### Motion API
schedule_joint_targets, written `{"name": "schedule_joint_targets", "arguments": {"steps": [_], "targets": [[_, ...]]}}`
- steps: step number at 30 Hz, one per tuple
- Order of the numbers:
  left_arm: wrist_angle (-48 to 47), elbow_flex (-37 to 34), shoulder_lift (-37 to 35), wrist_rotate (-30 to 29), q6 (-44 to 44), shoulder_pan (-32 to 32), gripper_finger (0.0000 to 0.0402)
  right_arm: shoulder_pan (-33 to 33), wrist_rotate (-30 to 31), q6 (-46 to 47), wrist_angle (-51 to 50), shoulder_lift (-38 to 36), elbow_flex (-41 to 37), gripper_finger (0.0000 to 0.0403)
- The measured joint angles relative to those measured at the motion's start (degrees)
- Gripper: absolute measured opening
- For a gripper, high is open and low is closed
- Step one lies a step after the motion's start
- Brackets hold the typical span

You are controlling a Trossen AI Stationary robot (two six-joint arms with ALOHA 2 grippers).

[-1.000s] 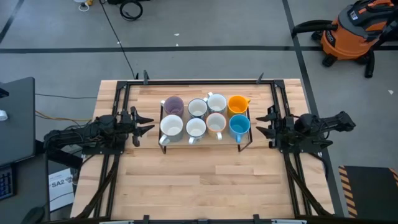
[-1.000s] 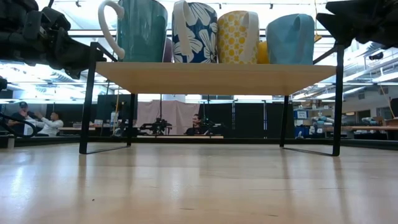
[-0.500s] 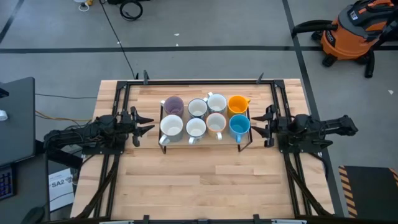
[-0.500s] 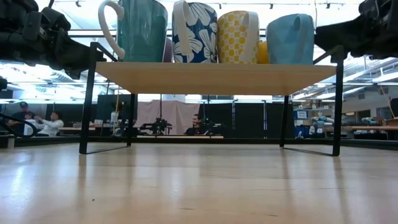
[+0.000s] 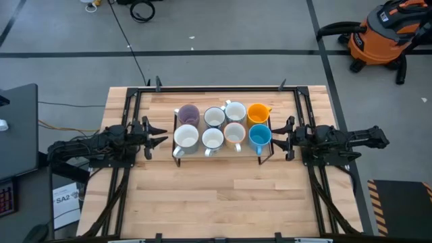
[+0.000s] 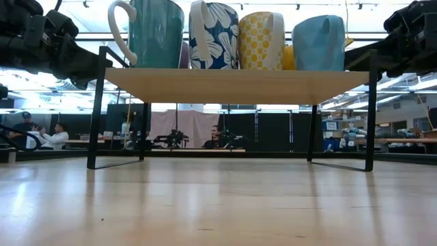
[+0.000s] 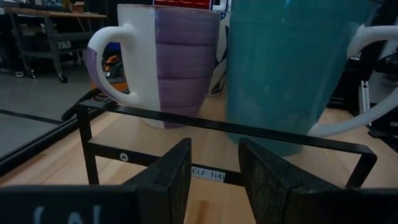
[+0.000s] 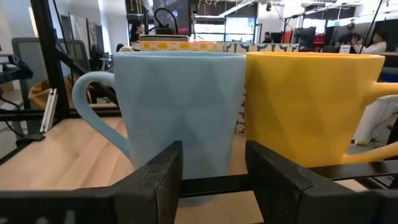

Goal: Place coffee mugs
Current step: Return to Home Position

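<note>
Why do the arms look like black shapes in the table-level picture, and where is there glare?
Low view: bright ceiling lights sit behind the left gripper and right gripper, so both read as dark silhouettes; the table carries a pale sheen at its near left. High view: even light, no strong glare on the wood. Right wrist view: bright lamps behind the mugs.

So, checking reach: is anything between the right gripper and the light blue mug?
Only the shelf's dark end rail, low in front of the light blue mug; the open right gripper otherwise faces it.
</note>
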Motion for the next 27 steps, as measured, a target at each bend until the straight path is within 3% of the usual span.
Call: {"name": "schedule_joint_targets", "arguments": {"steps": [27], "targets": [[-1.5, 0.0, 0.0, -0.2, 4.4, 0.0, 0.0139, 0.0, 0.0, 0.0, 0.1, 0.1, 0.0, 0.0180]]}}
